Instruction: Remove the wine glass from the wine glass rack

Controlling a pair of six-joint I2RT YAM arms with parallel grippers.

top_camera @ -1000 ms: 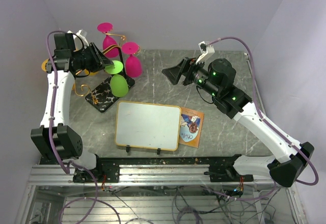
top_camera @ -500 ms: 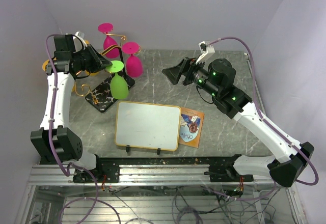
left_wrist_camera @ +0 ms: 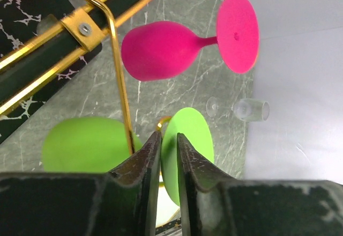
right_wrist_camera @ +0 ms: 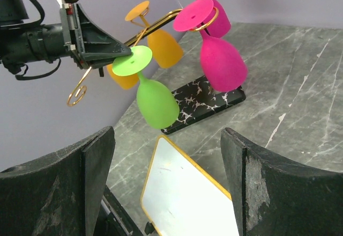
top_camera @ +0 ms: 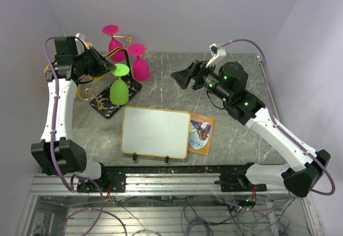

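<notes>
Left gripper (left_wrist_camera: 169, 139): clenched on the foot disc of the green wine glass (top_camera: 119, 91), jaws narrower than a second ago. Green wine glass: hangs bowl-down at the near side of the wine glass rack (top_camera: 105, 106), shifted slightly left and nearer since the grip closed. Removal is judged begun, but whether the stem has cleared the gold arm cannot be told. Pink glasses (top_camera: 140, 68): on the far arms, unmoved. Right gripper (top_camera: 181, 78): released, hovering above the bench (top_camera: 166, 94), unchanged.
</notes>
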